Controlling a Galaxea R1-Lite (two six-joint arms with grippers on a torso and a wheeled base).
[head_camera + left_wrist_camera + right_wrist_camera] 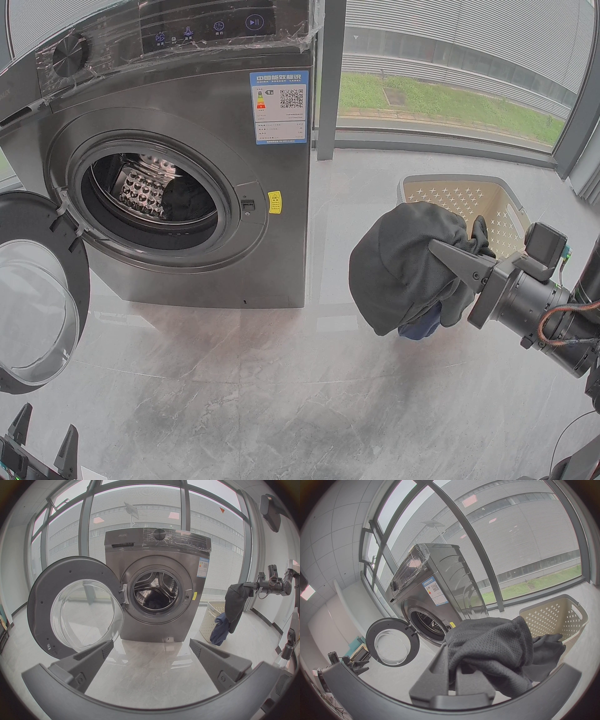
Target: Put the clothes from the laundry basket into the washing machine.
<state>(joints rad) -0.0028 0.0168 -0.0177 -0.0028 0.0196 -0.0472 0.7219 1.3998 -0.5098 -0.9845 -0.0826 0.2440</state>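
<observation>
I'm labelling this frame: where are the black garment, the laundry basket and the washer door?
black garment (394, 269), head view, middle of the bundle.
laundry basket (456, 199), head view, its far inner wall.
washer door (34, 312), head view, its glass pane.

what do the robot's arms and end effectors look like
The left end effector and right end effector each have two dark grey wedge-shaped fingers tapering to points. The right arm is dark round segments with a boxy black camera on top and an orange cable looping along it.
</observation>
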